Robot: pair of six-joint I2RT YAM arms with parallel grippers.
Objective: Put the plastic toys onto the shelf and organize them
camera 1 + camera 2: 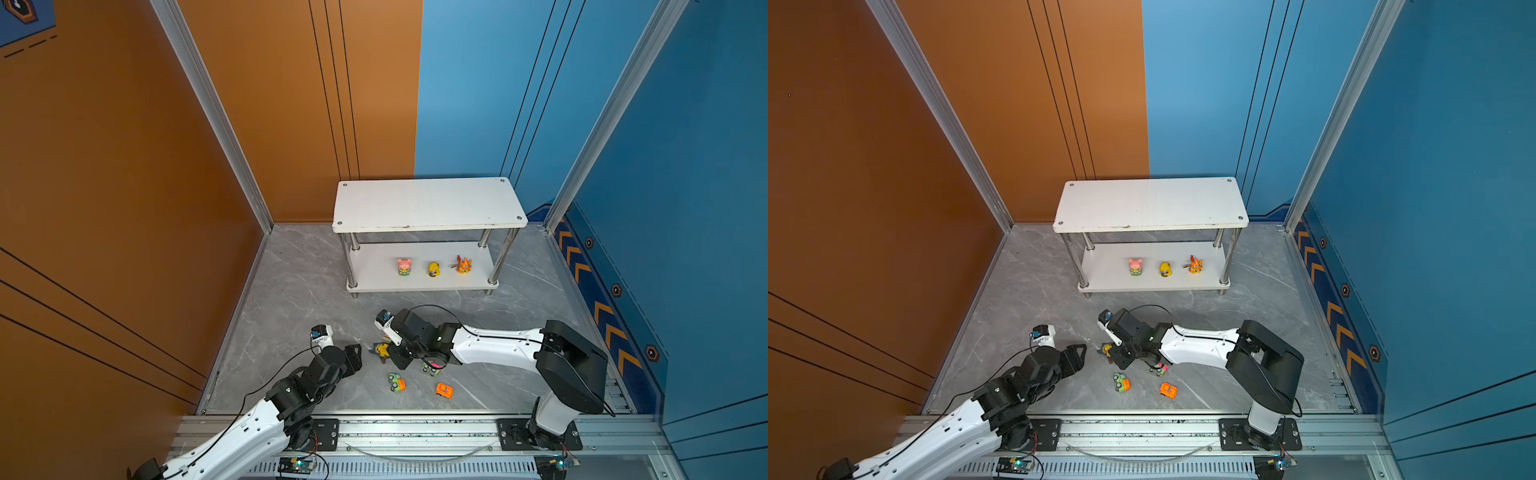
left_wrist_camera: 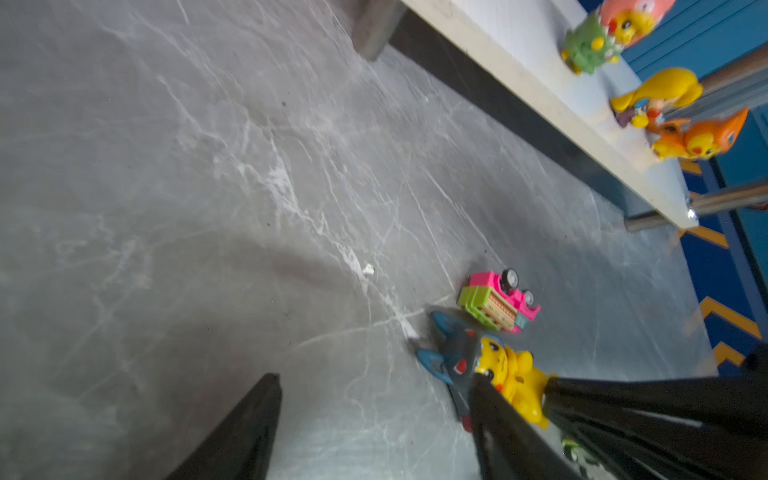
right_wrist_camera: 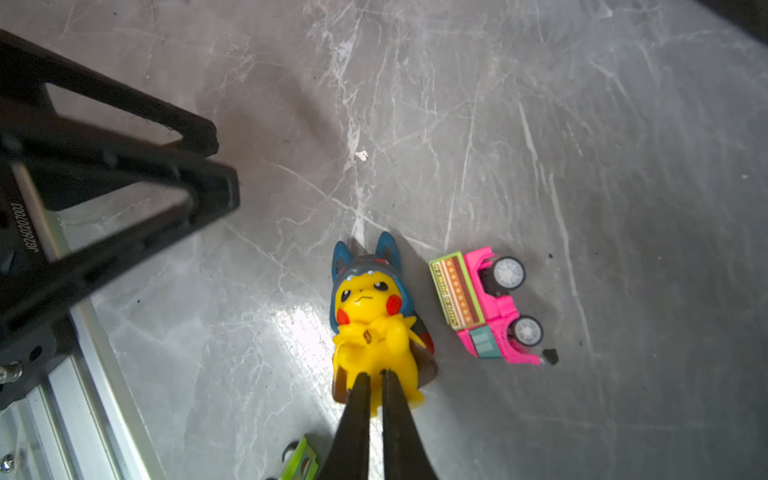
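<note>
Hovering over the hooded yellow figurine [image 3: 370,324] as it lies face-up on the desk [image 3: 540,124].
Grip: right tool [image 3: 376,376] shut and empty over its lower part, probably to stand it beside the three figurines [image 1: 433,269] lined along the shelf [image 1: 424,203] lower board. The left tool [image 2: 374,378] is spread, empty and just beside it, apparently giving room. A pink car [image 3: 486,307] is tipped on its side nearby, not yet shelved.

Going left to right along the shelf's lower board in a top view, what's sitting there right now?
pink figurine → yellow figurine → orange figurine, all standing on the shelf lower board.
</note>
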